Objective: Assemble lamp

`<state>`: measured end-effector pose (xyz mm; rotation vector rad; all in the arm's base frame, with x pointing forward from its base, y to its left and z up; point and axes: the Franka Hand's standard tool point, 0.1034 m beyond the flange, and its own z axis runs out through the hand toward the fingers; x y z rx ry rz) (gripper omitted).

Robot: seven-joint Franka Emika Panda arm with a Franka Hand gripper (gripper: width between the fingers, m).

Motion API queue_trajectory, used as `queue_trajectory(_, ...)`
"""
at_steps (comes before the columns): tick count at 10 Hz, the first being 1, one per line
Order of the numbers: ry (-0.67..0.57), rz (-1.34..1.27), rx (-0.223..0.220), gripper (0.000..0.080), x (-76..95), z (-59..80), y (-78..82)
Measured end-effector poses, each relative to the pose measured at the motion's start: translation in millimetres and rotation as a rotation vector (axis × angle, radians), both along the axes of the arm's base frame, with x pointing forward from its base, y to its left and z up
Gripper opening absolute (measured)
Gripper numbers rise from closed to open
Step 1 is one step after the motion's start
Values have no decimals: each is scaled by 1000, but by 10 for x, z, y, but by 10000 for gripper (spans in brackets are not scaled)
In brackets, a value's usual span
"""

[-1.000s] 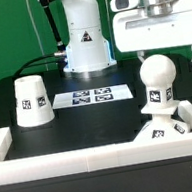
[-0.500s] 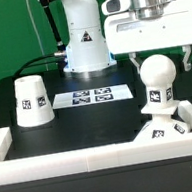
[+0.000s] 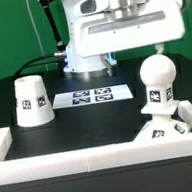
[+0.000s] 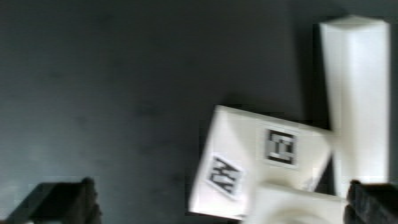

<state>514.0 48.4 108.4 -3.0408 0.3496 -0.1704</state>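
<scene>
Beneath the open end effector (image 4: 217,205) lies the base (image 4: 267,160).

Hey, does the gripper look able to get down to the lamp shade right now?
Probably yes. The shade stands alone on the black table, nothing over it; the bulb sits far off. The gripper looks empty.

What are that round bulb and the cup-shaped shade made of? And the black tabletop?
The bulb and shade look like matte white plastic: smooth, opaque, evenly coloured, with soft highlights only. Their black-and-white square tags seem printed or stuck on. The table is matte black, without reflections; whether it is cloth, foam or painted board cannot be told.
</scene>
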Motion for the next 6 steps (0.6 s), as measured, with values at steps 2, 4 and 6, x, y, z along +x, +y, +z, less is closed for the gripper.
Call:
queue_trajectory(2, 2, 7, 0, 698, -3, -17, 37)
queue_trajectory(4, 0, 12, -5, 698, 5, -20, -73)
queue_trajectory(6, -3, 69, -18, 698, -27, -30, -302)
